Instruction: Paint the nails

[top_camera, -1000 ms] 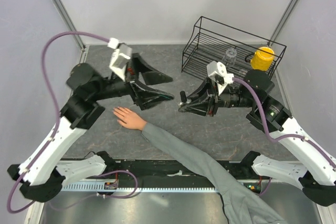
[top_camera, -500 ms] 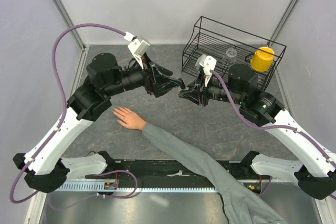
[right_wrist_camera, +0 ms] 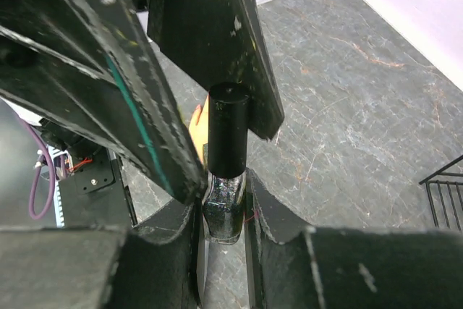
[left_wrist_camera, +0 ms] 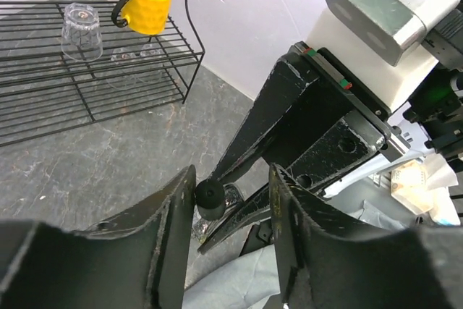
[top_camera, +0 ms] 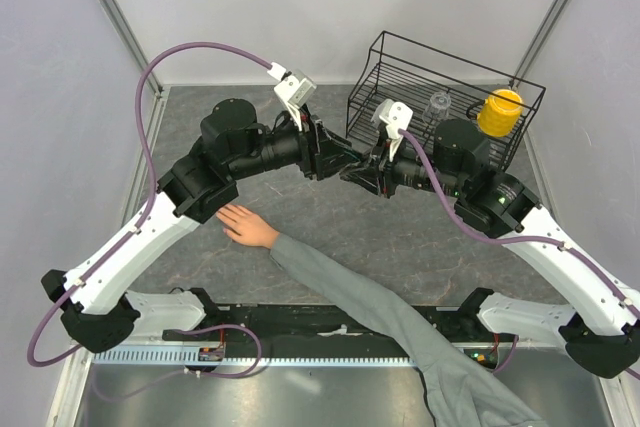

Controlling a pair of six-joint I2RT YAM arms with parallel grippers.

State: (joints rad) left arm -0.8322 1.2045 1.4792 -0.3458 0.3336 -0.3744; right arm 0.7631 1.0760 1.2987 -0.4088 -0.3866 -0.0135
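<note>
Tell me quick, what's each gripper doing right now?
Left gripper: open, fingers either side of the black cap, not gripping it yet.
Right gripper: shut on the small dark bottle.

Wire rack on a marbled tabletop

A black wire rack stands at the far right corner of the dark grey, marble-patterned tabletop, close to the pale walls. On its shelf sit a clear drinking glass and, just to its right, a bright yellow mug with a dark handle, the two slightly apart.
</note>
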